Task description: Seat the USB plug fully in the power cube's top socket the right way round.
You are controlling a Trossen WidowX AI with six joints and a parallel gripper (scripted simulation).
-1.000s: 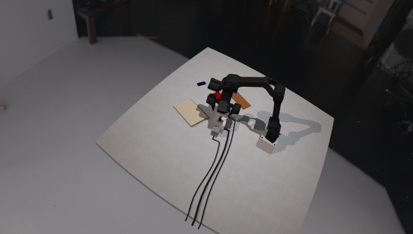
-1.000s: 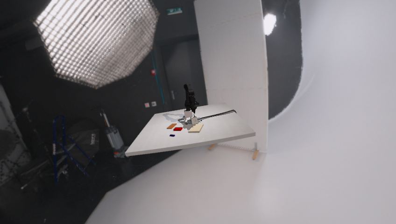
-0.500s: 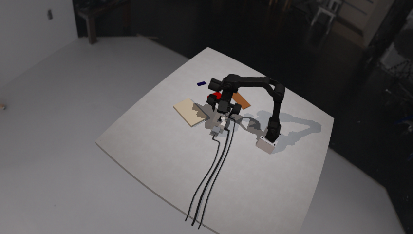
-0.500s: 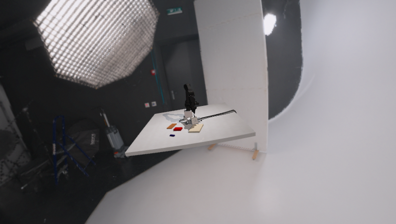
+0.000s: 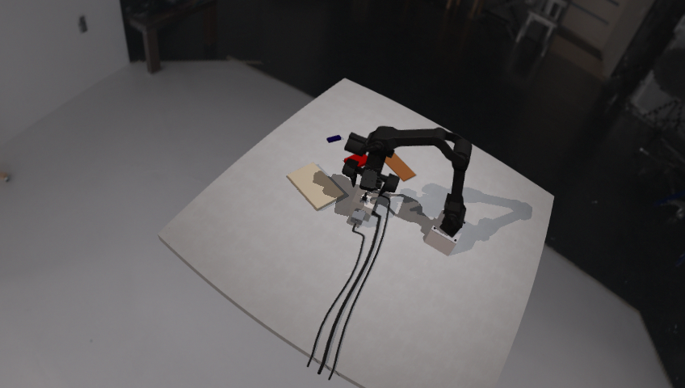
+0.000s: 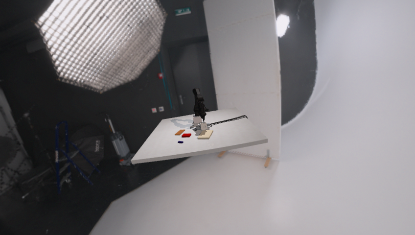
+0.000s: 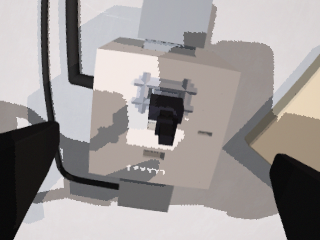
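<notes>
The power cube [image 5: 358, 196] [image 6: 203, 126] [image 7: 220, 100] is a pale block on the table. The black USB plug [image 5: 364, 197] [image 7: 166, 112] stands up from its top face, beside a grey frame-like fitting [image 7: 142, 95]. The plug's body hides its socket, so its depth and which way round it sits cannot be told. My gripper [image 5: 367, 189] [image 7: 170, 150] is open and empty, pointing down above the cube. In the wrist view its fingers are wide apart, one on either side of the cube, and the plug shows between them, a little above the line between the fingertips.
A grey adapter [image 5: 358, 216] [image 7: 175, 17] sticks out of one cube side, and a grey block [image 7: 145, 195] out of another. Black cables [image 5: 355, 283] [image 7: 72, 40] run beside the cube. Nearby lie a cream board [image 5: 307, 184] [image 6: 205, 134] [image 7: 295, 135], red block [image 5: 355, 158] [image 6: 186, 135], orange slab [image 5: 402, 166] [image 6: 179, 132] and blue stick [image 5: 333, 138] [image 6: 180, 142].
</notes>
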